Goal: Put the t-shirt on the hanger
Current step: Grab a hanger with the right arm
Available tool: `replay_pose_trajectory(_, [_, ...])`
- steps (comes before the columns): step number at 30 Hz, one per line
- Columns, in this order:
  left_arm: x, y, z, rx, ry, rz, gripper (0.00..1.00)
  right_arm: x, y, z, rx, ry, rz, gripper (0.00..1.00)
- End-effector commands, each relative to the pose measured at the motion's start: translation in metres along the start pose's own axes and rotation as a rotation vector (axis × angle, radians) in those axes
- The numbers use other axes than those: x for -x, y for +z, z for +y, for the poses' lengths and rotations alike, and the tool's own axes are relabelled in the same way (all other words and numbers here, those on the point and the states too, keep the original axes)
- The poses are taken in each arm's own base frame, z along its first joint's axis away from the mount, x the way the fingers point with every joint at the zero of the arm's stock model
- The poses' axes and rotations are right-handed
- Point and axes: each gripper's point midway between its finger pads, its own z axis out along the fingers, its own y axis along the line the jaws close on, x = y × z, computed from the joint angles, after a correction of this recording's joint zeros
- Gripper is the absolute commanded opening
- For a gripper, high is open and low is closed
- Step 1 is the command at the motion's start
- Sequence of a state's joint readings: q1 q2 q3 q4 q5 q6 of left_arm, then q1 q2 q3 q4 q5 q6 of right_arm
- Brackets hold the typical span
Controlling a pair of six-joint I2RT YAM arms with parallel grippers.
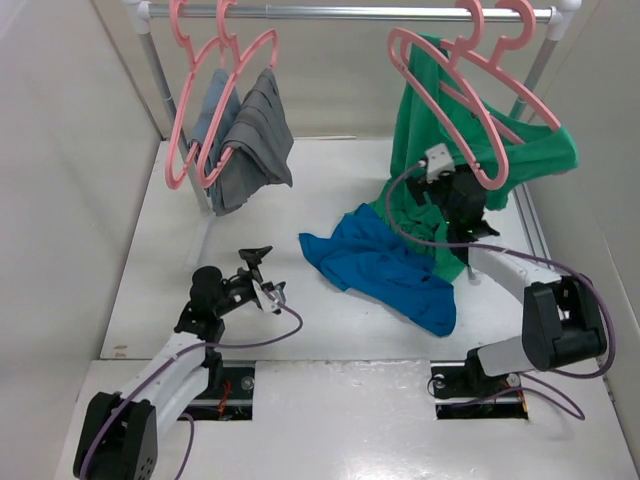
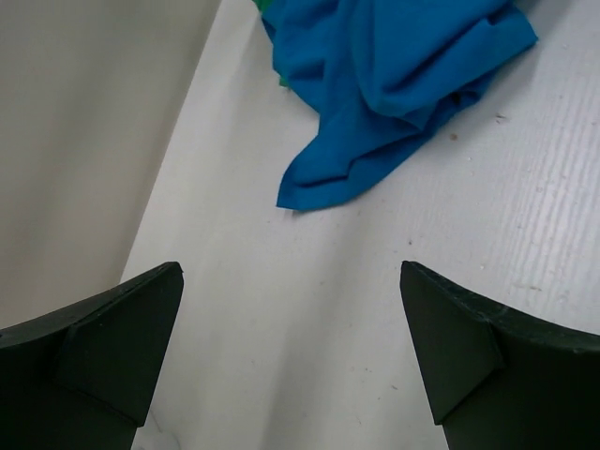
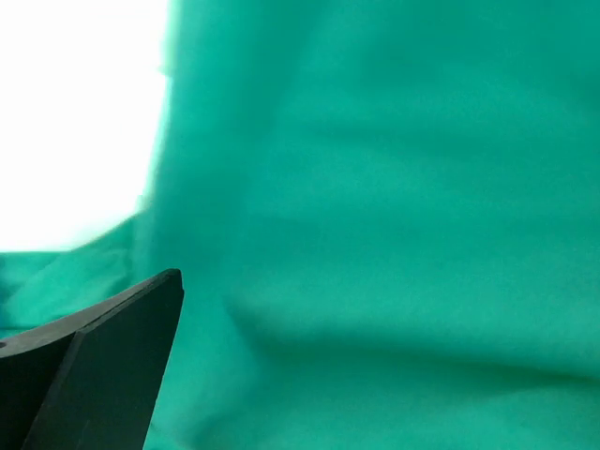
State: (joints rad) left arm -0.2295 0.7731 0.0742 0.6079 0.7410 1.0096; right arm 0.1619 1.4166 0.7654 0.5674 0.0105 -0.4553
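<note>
Open worktop (image 2: pixel 281 328) lies between my wide left jaws and the t-shirt (image 2: pixel 403 84), a crumpled blue heap; my right jaws, also wide, crowd against the green top (image 3: pixel 375 234).

Top view: bright, even overhead light, short soft shadows under the clothes, mild glare on the near table (image 1: pixel 330 420) edge. Left wrist view: sharp on the t-shirt (image 2: pixel 394 84) and the table's grain. Right wrist view: green top (image 3: pixel 394 206) fills the frame, badly blurred; left patch blown out white.
</note>
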Motion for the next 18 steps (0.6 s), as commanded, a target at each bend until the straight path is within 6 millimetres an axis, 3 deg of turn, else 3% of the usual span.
replay_pose_trajectory(1, [0.009,0.002,0.019,0.006,0.047,0.033,1.0,-0.028,-0.017,0.055,0.087,-0.16,0.242,1.0])
replay_pose_trajectory(2, [0.012,0.003,0.021,0.0,0.02,0.044,1.0,-0.024,-0.02,0.064,0.097,-0.243,0.244,1.0])
replay_pose_trajectory(3, [0.021,0.003,0.037,0.013,0.025,0.059,1.0,-0.02,-0.024,0.065,0.056,-0.288,0.261,1.0])
replay_pose_trajectory(4, [0.019,0.002,0.024,-0.055,-0.022,0.09,1.0,-0.011,-0.03,0.085,0.078,-0.331,0.25,1.0])
replay_pose_trajectory(6, [0.021,0.003,0.02,-0.111,-0.058,0.124,1.0,-0.003,-0.037,0.09,0.029,-0.359,0.265,1.0])
replay_pose_trajectory(7, [0.033,0.006,0.028,-0.123,-0.051,0.109,1.0,-0.002,-0.042,0.085,-0.025,-0.373,0.287,1.0])
replay_pose_trajectory(8, [0.032,0.005,0.021,-0.159,-0.073,0.125,1.0,0.001,-0.046,0.093,-0.021,-0.387,0.287,1.0])
replay_pose_trajectory(13, [0.043,0.011,0.017,-0.183,-0.172,0.114,1.0,0.018,-0.064,0.101,0.007,-0.241,0.251,1.0])
replay_pose_trajectory(14, [0.048,0.014,0.015,-0.188,-0.189,0.1,1.0,0.028,-0.065,0.115,0.105,-0.222,0.202,1.0])
replay_pose_trajectory(15, [0.052,0.016,0.015,-0.185,-0.194,0.086,1.0,0.045,-0.072,0.114,0.137,-0.192,0.14,1.0])
replay_pose_trajectory(18, [0.064,0.024,0.01,-0.198,-0.231,0.05,1.0,0.064,-0.086,0.125,0.245,-0.149,0.044,1.0])
